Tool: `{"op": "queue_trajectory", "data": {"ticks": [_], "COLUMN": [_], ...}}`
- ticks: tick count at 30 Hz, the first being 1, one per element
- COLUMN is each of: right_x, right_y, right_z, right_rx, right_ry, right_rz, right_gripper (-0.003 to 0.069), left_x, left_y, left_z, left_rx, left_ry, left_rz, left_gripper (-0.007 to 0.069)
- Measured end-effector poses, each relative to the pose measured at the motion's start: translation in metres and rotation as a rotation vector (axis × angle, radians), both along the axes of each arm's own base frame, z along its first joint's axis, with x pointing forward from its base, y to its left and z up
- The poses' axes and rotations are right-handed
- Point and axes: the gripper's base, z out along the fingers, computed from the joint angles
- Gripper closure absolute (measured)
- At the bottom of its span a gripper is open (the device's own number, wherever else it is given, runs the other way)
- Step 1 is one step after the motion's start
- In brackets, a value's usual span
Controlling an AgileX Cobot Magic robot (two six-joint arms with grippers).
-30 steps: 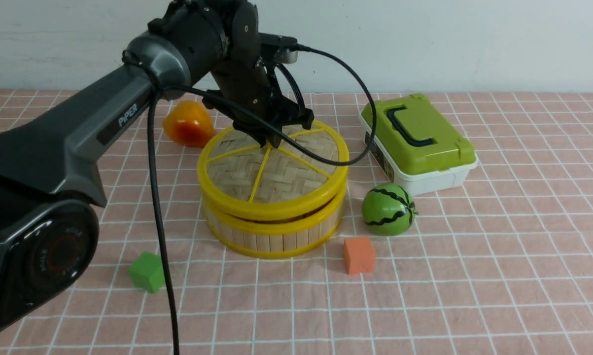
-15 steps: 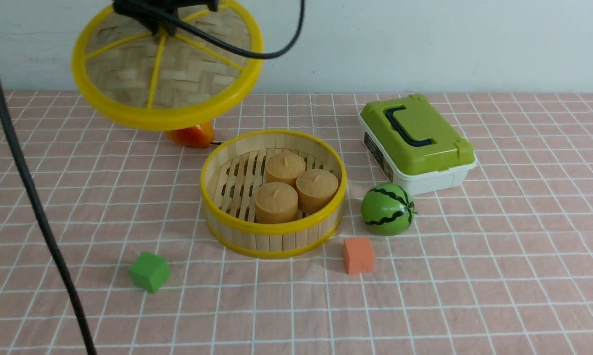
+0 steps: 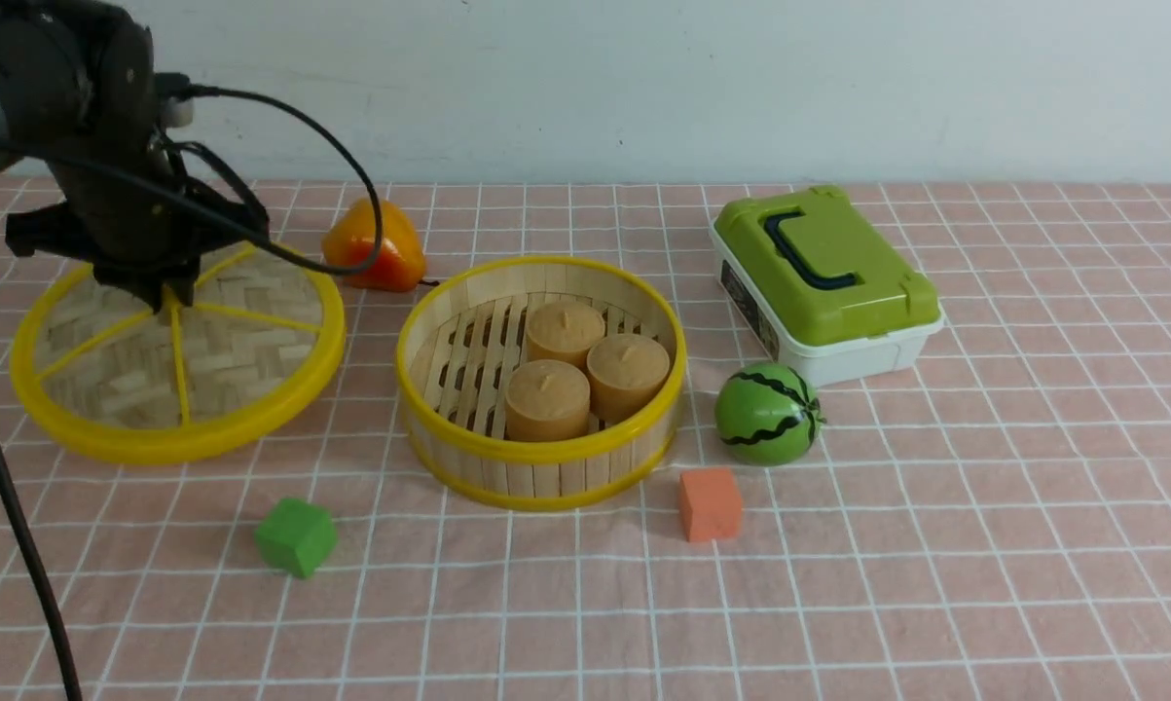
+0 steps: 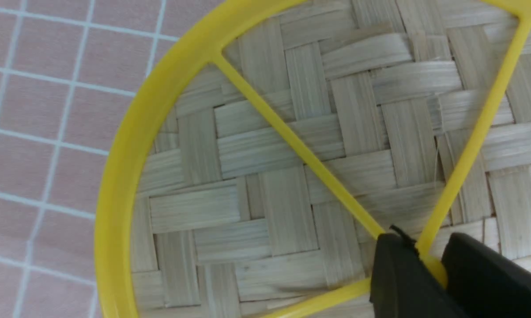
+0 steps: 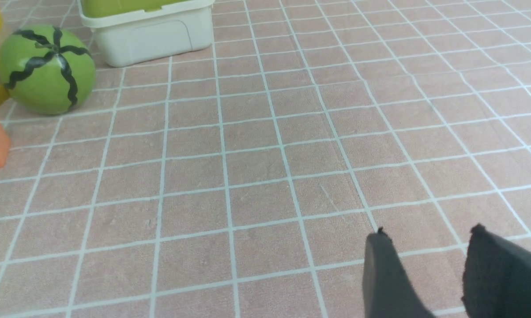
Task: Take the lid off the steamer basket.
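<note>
The lid (image 3: 176, 360), woven bamboo with a yellow rim and spokes, hangs low over the left of the table, tilted slightly toward the camera. My left gripper (image 3: 164, 294) is shut on its centre knob. In the left wrist view the black fingers (image 4: 397, 274) pinch the yellow knob (image 4: 435, 269) of the lid (image 4: 291, 176). The steamer basket (image 3: 541, 453) stands uncovered mid-table with three tan round cakes (image 3: 585, 375) inside. My right gripper (image 5: 428, 251) is open and empty above bare cloth, out of the front view.
An orange pepper (image 3: 371, 245) lies behind the basket. A green-lidded white box (image 3: 823, 277) is at the right, with a watermelon ball (image 3: 767, 413) and an orange cube (image 3: 710, 503) near it. A green cube (image 3: 295, 536) lies in front. A black cable (image 3: 16, 526) hangs at the left.
My left gripper lifted the lid off the basket, carried it up and left, and is now lowering it toward the table at the left. The basket now stands uncovered.
</note>
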Motion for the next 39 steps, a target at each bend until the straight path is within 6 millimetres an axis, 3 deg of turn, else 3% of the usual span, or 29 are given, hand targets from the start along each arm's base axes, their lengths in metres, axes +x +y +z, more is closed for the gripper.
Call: {"op": "queue_trajectory", "data": {"ticks": [5,8,11,15,17,19,20,21,23,25,27,28,29,32,36,39], "right_x": [0.0,0.0,0.0,0.0,0.0,0.0,0.0,0.0,0.0,0.0,0.0,0.0,0.0,0.0,0.0,0.0], "right_y": [0.0,0.0,0.0,0.0,0.0,0.0,0.0,0.0,0.0,0.0,0.0,0.0,0.0,0.0,0.0,0.0], "right_z": [0.0,0.0,0.0,0.0,0.0,0.0,0.0,0.0,0.0,0.0,0.0,0.0,0.0,0.0,0.0,0.0], "right_rx": [0.0,0.0,0.0,0.0,0.0,0.0,0.0,0.0,0.0,0.0,0.0,0.0,0.0,0.0,0.0,0.0], "right_ry": [0.0,0.0,0.0,0.0,0.0,0.0,0.0,0.0,0.0,0.0,0.0,0.0,0.0,0.0,0.0,0.0], "right_rz": [0.0,0.0,0.0,0.0,0.0,0.0,0.0,0.0,0.0,0.0,0.0,0.0,0.0,0.0,0.0,0.0], "right_gripper": [0.0418,0.0418,0.0418,0.0418,0.0418,0.0418,0.0418,0.0418,0.0418,0.0418,0.0418,0.0418,0.0418,0.0418,0.0418,0.0418], "left_x": [0.015,0.019,0.021,0.019,0.013,0.0,-0.002,-0.022,-0.04,-0.082,-0.116,-0.154,-0.163,-0.217,-0.273,-0.308], "left_y": [-0.002,-0.003,-0.003,-0.004,-0.005,-0.005,-0.006,-0.006,-0.007,-0.009,-0.01,-0.012,-0.012,-0.014,-0.016,-0.015], "left_z": [-0.036,-0.047,-0.051,-0.033,-0.011,0.027,0.032,0.077,0.109,0.165,0.2,0.228,0.233,0.248,0.228,0.194], "left_rx": [-0.019,-0.022,-0.024,-0.024,-0.038,-0.061,-0.064,-0.086,-0.109,-0.166,-0.201,-0.23,-0.228,-0.262,-0.319,-0.318], "left_ry": [-0.001,0.001,-0.005,-0.06,-0.105,-0.185,-0.195,-0.294,-0.368,-0.499,-0.584,-0.663,-0.679,-0.747,-0.731,-0.704], "left_rz": [0.0,-0.004,-0.008,-0.03,-0.033,-0.036,-0.037,-0.051,-0.061,-0.084,-0.114,-0.157,-0.166,-0.223,-0.254,-0.265], "left_gripper": [0.0522,0.0515,0.0431,0.0293,0.0281,0.0303,0.0313,0.0363,0.0417,0.0495,0.0553,0.0608,0.0617,0.0637,0.0637,0.0637]}}
